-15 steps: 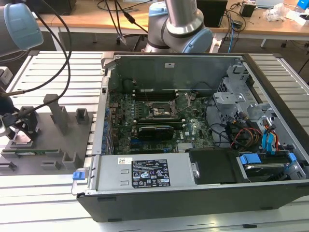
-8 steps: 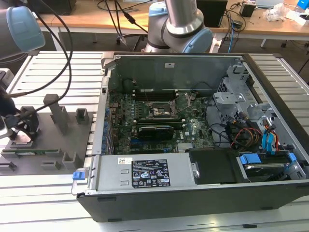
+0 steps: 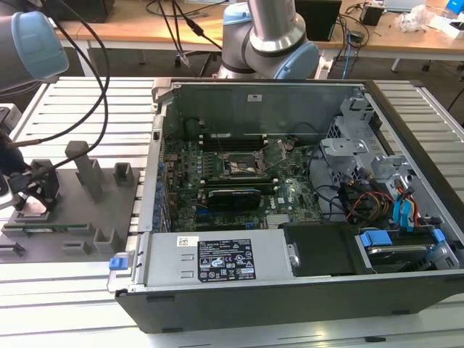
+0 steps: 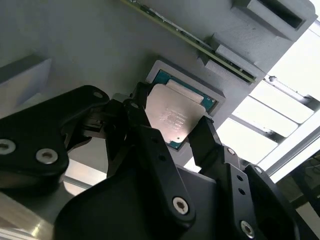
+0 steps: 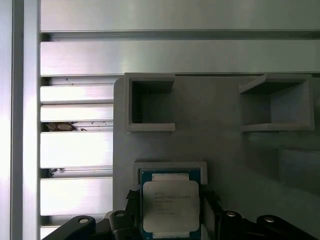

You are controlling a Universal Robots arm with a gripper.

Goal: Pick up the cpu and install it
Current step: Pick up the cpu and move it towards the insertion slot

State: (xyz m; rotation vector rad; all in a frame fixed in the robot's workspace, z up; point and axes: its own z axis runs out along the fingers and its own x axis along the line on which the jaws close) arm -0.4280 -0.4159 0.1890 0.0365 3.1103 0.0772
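Cpu (image 5: pixel 170 207) noted flat in grey fixture pocket (image 5: pixel 170 166) on slatted tabletop (image 5: pixel 75 55), well apart from open computer case (image 3: pixel 290 188). End effector (image 4: pixel 170 112) set wide, fingers (image 4: pixel 205 134) open around two opposite edges. Chip sits directly between them, judged not yet lifted.

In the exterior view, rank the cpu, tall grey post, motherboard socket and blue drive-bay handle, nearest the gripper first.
1. cpu, at the gripper.
2. tall grey post, just beside.
3. motherboard socket, mid-case.
4. blue drive-bay handle, exterior view's far right.
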